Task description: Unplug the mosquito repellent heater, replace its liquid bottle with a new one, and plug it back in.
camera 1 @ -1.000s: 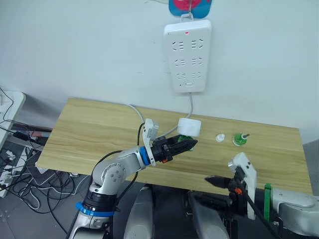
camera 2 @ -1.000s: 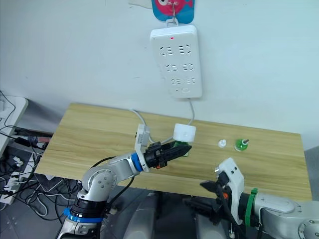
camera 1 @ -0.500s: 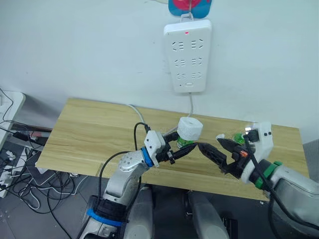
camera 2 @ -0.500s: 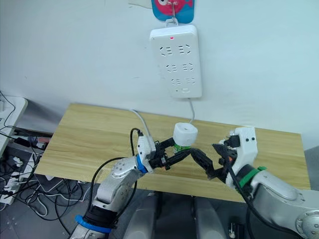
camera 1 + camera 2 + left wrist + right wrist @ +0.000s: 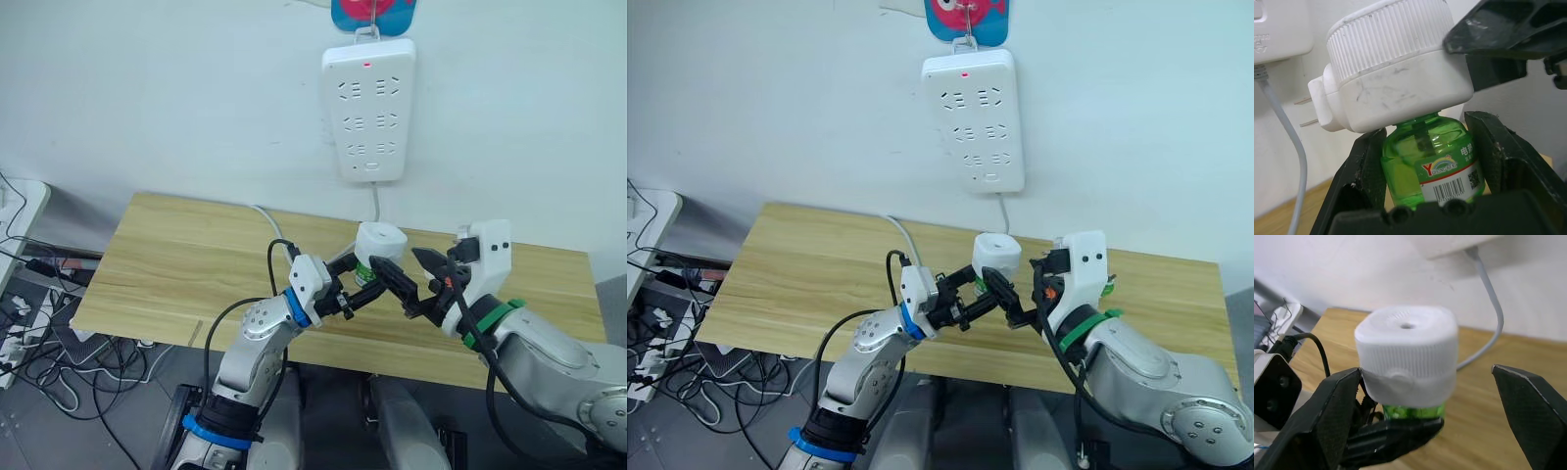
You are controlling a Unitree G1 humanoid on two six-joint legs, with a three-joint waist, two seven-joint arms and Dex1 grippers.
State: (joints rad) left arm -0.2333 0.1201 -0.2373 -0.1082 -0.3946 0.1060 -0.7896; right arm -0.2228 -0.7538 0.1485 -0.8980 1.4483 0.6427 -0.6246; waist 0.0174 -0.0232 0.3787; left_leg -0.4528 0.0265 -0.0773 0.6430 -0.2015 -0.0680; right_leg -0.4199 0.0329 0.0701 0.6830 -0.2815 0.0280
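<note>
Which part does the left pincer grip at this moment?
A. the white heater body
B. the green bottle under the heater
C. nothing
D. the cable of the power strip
B: the left pincer has its fingers around the green bottle, below the white heater.

Silver arms, black grippers; blue left wristband, green right.

A long light-wood counter (image 5: 176,255) stands against a plain white wall (image 5: 147,98). Tangled black cables (image 5: 39,343) lie on the grey floor (image 5: 108,411) beside it.
</note>
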